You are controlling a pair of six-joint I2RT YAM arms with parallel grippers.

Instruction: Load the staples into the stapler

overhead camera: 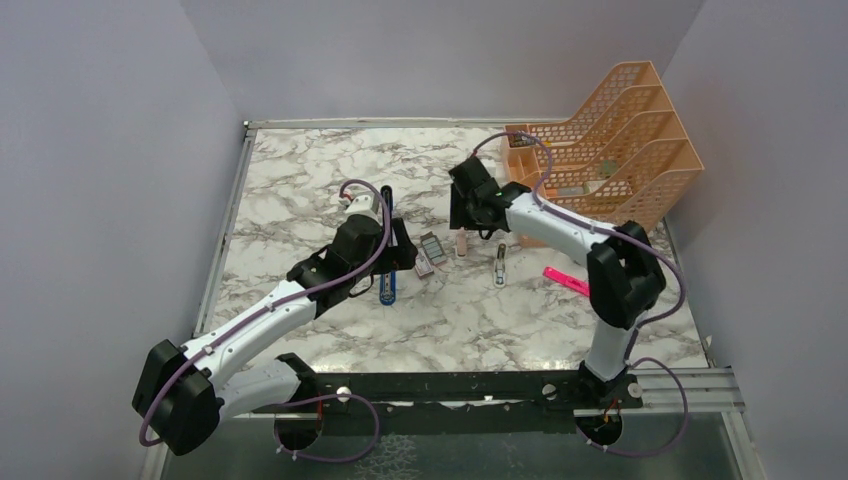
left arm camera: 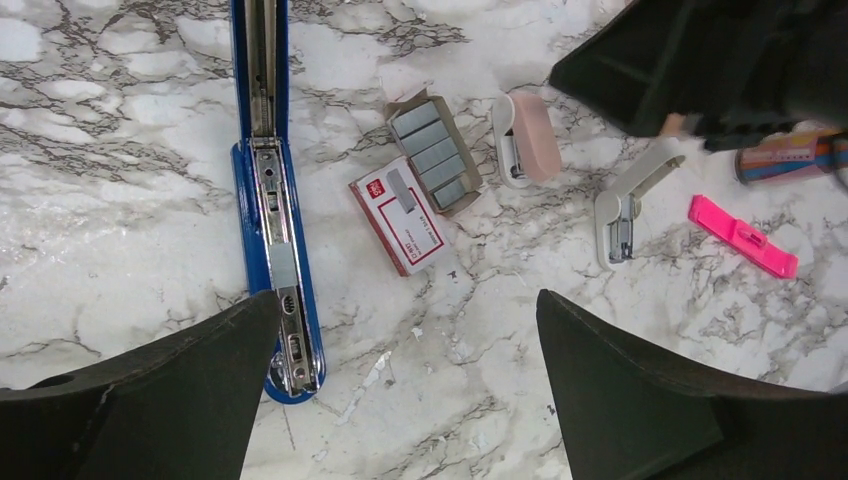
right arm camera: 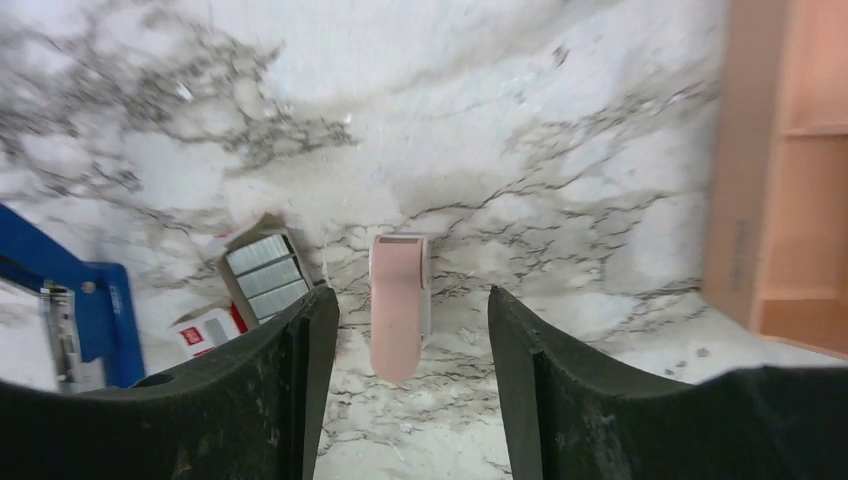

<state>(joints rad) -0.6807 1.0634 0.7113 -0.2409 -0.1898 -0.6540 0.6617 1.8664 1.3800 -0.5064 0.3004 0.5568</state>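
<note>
The blue stapler (left arm camera: 262, 200) lies opened flat with its silvery channel facing up; its black top arm (overhead camera: 386, 203) stretches away behind it. To its right lie the red-and-white staples box (left arm camera: 400, 222) and the grey tray of staple strips (left arm camera: 435, 155). My left gripper (left arm camera: 410, 380) is open and empty, hovering above the middle of the blue stapler. My right gripper (right arm camera: 412, 312) is open and empty, above a small pink-and-white stapler (right arm camera: 398, 290). The tray (right arm camera: 265, 275) shows to its left.
A small white stapler (left arm camera: 622, 205) and a bright pink highlighter (left arm camera: 742, 235) lie to the right of the pink-and-white stapler (left arm camera: 527, 138). An orange file rack (overhead camera: 610, 140) stands at the back right and also shows in the right wrist view (right arm camera: 790, 170).
</note>
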